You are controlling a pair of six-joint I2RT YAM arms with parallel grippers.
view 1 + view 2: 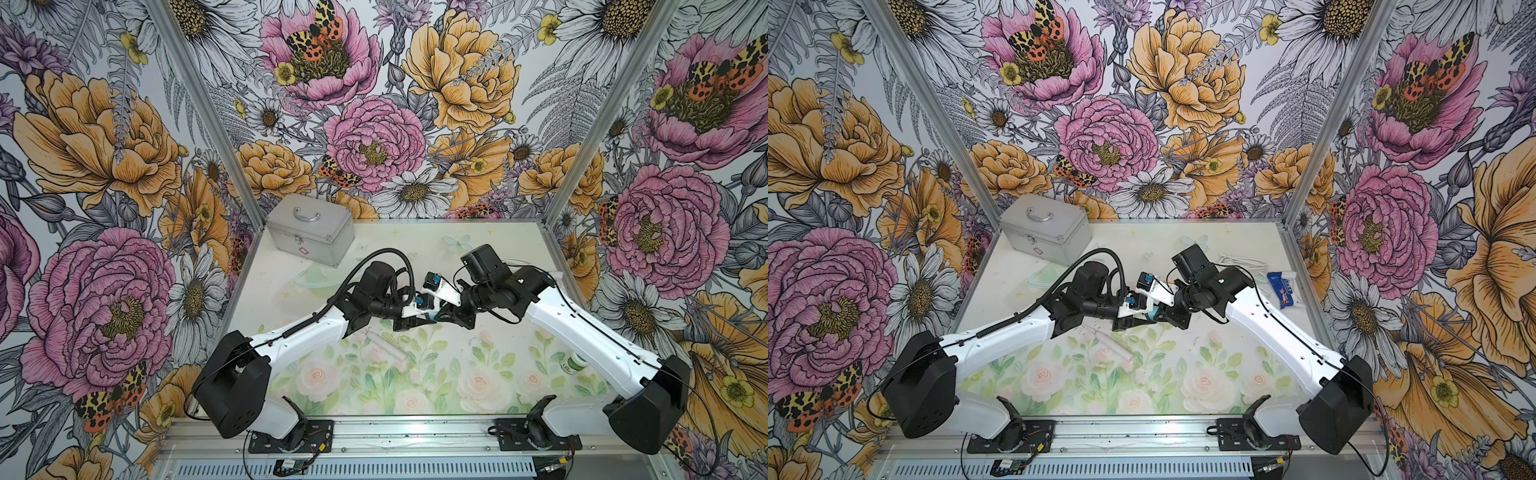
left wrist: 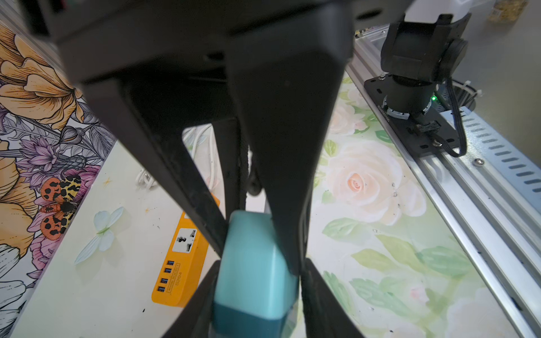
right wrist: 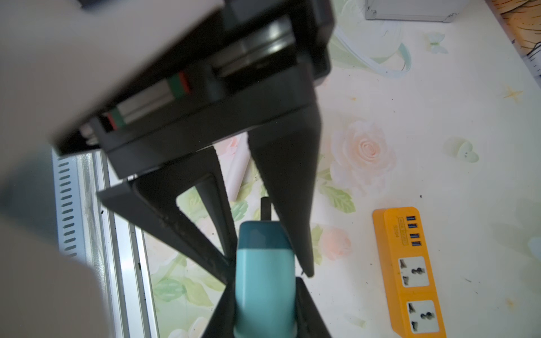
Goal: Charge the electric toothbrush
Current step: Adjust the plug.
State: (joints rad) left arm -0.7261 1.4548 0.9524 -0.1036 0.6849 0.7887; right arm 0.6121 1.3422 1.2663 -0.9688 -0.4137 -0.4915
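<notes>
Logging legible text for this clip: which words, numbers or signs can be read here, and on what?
"S204": on the power strip, beside its USB ports.
Boxed line next to it: seems to end in "SOCKET", the rest is blurred.
Red outline sign: on the front of the case, no words.
Print on the blue packet, the bottle and the arm base: too small to read.

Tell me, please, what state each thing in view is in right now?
Toothbrush: lying on the table, untouched.
Adapter: off the table, held by the right pincer.
Left pincer: closing on the adapter.
Right pincer: shut on the adapter.
Strip: flat on the table, visible sockets empty.
Case: lid shut.
</notes>
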